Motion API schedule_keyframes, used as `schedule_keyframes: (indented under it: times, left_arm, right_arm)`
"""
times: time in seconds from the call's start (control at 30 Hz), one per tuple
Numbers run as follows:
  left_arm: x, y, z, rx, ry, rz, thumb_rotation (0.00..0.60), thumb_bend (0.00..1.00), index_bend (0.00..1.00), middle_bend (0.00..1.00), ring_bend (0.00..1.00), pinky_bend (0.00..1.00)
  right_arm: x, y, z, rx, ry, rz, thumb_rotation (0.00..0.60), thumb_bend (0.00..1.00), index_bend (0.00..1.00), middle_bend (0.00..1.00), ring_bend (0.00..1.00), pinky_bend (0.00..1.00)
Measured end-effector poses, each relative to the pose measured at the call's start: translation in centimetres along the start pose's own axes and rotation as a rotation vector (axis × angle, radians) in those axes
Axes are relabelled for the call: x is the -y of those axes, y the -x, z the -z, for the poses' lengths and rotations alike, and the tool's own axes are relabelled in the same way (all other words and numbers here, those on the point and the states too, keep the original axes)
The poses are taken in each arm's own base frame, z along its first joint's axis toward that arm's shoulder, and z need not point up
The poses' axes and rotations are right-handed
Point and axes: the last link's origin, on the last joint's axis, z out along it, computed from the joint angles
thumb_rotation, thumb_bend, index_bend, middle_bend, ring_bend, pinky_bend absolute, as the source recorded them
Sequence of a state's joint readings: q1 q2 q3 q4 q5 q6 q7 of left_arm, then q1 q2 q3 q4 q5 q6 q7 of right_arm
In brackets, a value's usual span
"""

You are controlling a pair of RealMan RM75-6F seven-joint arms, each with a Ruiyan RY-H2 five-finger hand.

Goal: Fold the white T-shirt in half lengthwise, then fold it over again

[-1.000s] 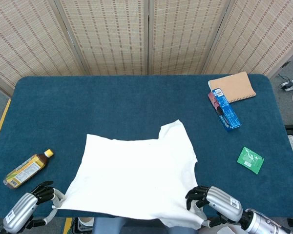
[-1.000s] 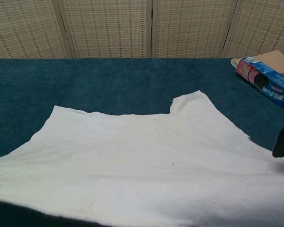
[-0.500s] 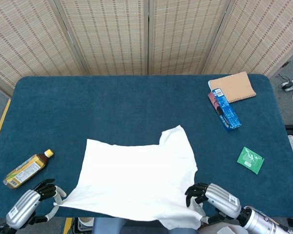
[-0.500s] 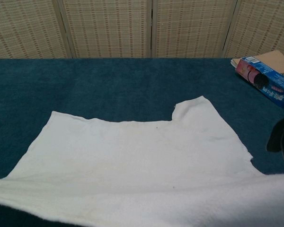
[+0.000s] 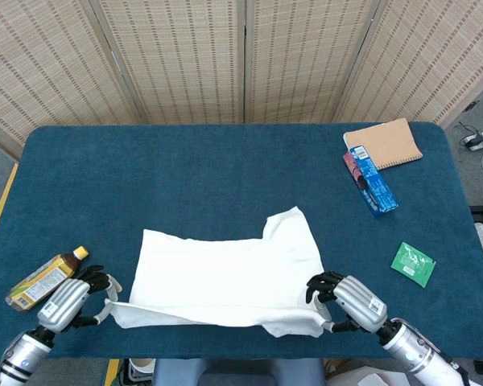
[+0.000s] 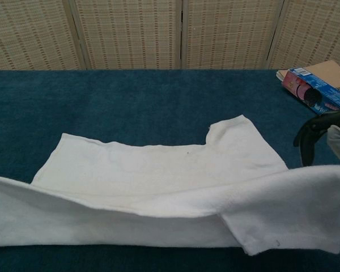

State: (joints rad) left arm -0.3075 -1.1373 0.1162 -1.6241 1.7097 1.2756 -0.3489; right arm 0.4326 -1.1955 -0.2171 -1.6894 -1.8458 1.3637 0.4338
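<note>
The white T-shirt lies on the blue table, its near edge lifted off the surface and carried toward the far side. My left hand grips the near left corner of the shirt. My right hand grips the near right corner. The raised edge hangs as a band across the front of the chest view and hides the near part of the shirt. One sleeve points toward the far side.
A tea bottle lies just left of my left hand. A green packet lies right of the shirt. At the far right stand a blue box and a brown notebook.
Both hands have come down slightly and moved toward the far side, carrying the shirt's near edge over the rest of it. The visible flat area of the shirt has shrunk.
</note>
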Motion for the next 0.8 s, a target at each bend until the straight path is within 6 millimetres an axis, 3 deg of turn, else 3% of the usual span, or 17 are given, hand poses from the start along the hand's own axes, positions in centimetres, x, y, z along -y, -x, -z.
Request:
schedule_keyframes:
  times: [0.43, 0.8]
  left_arm:
    - [0.7, 0.6, -6.6, 0.035, -0.013, -0.139, 0.600, 0.46, 0.81, 0.40, 0.26, 0.12]
    - [1.2, 0.5, -10.9, 0.042, -0.039, -0.238, 0.600, 0.46, 0.81, 0.39, 0.25, 0.12]
  right_arm:
    - [-2.0, 0.3, -3.6, -0.115, 0.132, 0.153, 0.600, 0.47, 0.78, 0.45, 0.27, 0.27]
    - [-2.2, 1.3, -5.5, -0.136, 0.176, 0.214, 0.600, 0.48, 0.78, 0.45, 0.27, 0.27]
